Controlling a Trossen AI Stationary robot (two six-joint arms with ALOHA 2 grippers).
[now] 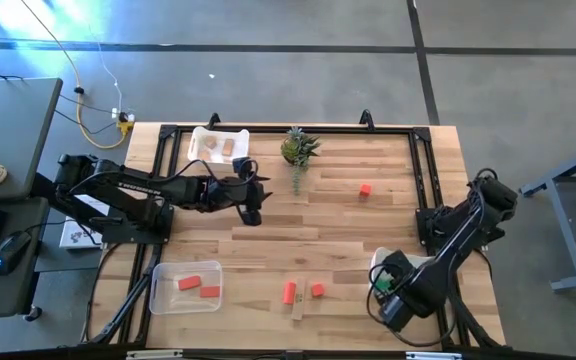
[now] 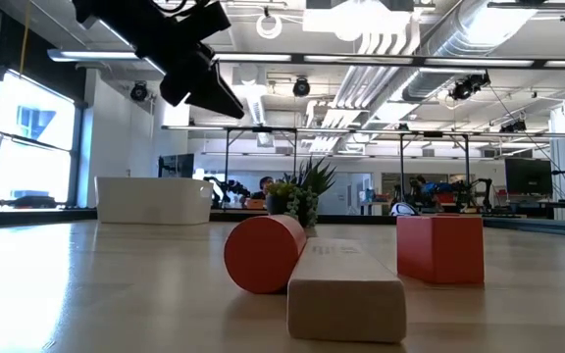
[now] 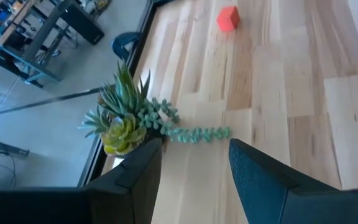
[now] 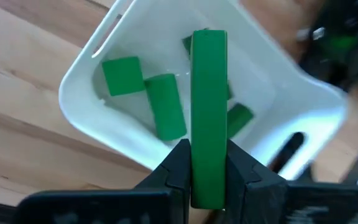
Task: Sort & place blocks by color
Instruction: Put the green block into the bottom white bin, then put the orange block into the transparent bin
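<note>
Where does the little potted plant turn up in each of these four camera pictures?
High view: the potted plant stands at the table's far edge, near the middle.
Low view: the plant rises in the background, behind the red-orange cylinder.
Left wrist view: it sits just beyond the left tool's fingers.
Right wrist view: not in it.
Shared landmark: the lone red-orange cube.

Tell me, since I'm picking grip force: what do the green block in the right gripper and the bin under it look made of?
Green block: probably painted wood, with an even matte green coat and crisp straight edges. White bin: likely moulded plastic, smooth and slightly glossy, with a thin rounded rim.
</note>
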